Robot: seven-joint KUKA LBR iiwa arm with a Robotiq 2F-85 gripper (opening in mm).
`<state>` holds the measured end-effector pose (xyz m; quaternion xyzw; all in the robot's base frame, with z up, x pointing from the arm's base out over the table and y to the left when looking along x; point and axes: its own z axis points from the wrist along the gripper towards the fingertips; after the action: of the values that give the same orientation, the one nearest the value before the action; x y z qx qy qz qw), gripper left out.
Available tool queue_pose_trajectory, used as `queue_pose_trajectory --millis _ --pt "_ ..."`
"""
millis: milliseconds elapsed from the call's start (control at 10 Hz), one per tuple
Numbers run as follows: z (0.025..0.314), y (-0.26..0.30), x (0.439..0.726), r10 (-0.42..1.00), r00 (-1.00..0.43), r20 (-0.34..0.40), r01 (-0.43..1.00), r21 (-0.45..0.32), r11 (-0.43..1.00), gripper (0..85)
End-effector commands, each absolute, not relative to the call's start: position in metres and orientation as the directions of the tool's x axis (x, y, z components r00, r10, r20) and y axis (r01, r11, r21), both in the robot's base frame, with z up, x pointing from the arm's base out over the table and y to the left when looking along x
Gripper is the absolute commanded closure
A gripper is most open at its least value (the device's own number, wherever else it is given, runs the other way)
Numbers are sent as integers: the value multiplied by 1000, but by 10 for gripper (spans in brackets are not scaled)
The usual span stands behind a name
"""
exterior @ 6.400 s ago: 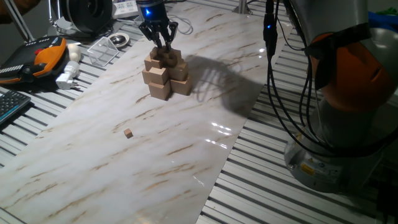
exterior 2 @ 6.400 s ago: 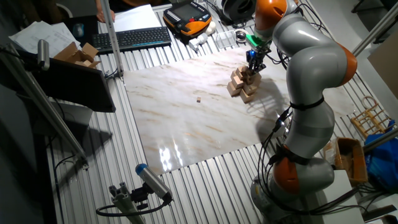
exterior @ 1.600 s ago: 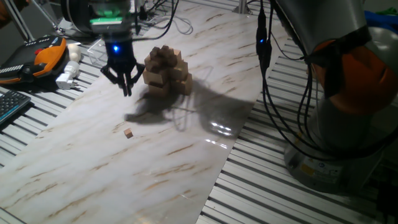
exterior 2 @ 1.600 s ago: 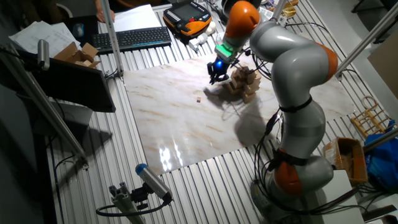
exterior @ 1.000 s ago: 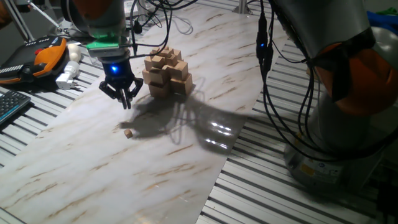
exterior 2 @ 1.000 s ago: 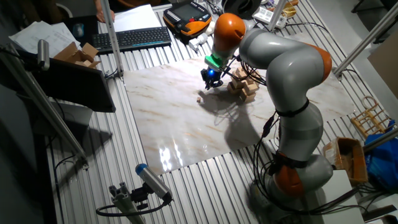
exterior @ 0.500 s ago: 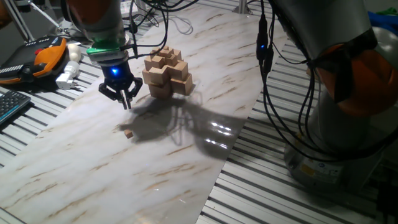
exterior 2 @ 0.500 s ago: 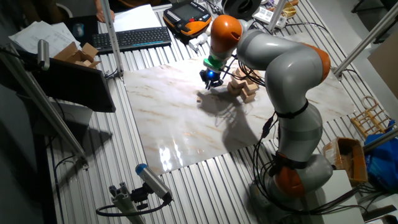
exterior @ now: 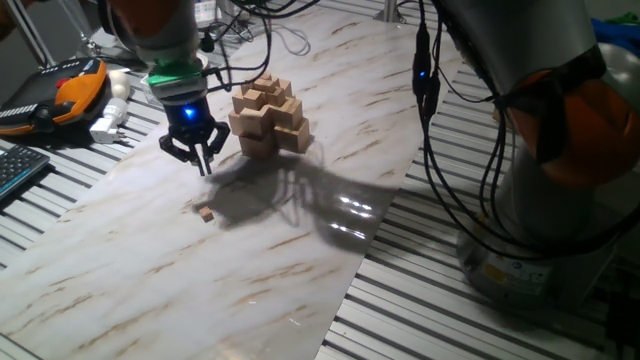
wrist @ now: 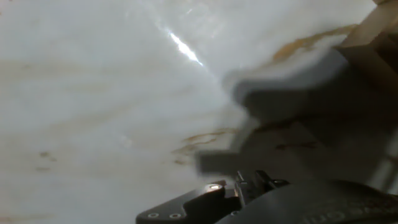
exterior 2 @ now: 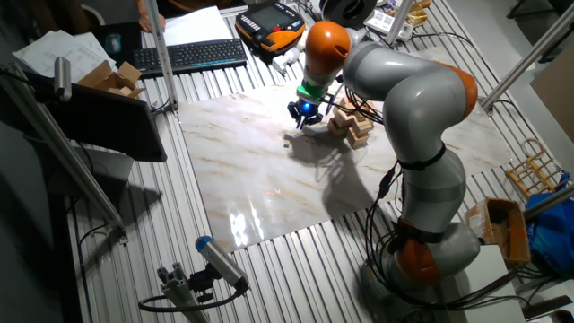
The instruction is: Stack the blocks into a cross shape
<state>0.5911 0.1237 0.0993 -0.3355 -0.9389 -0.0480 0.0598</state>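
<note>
One tiny tan block lies alone on the marble board; it also shows in the other fixed view. The cross shape is a tiered pile of tan cubes at the back of the board, also in the other fixed view; its blurred edge shows at the hand view's top right. My gripper hangs point-down between the pile and the lone block, above the board and a short way behind the block, also in the other fixed view. Its fingers stand slightly apart and hold nothing.
The marble board lies on a slatted metal table. At the back left are an orange-black pendant, a white plug and a clear tray. A keyboard is at the left edge. Cables hang along the arm.
Since 1.6 s ago the gripper has come down and forward from beside the pile toward the lone block. In the last half second it barely moved. Pile and block stayed put.
</note>
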Motion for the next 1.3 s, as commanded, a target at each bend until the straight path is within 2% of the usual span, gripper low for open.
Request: queue_pose_trajectory --millis 0,200,900,1200 --pt "95 128 589 285 -949 133 293 45 955 510" --pt "81 142 585 309 -946 101 315 48 948 170" --pt "49 163 586 323 -941 98 329 55 943 170" --pt "38 169 582 347 -935 70 350 39 936 170"
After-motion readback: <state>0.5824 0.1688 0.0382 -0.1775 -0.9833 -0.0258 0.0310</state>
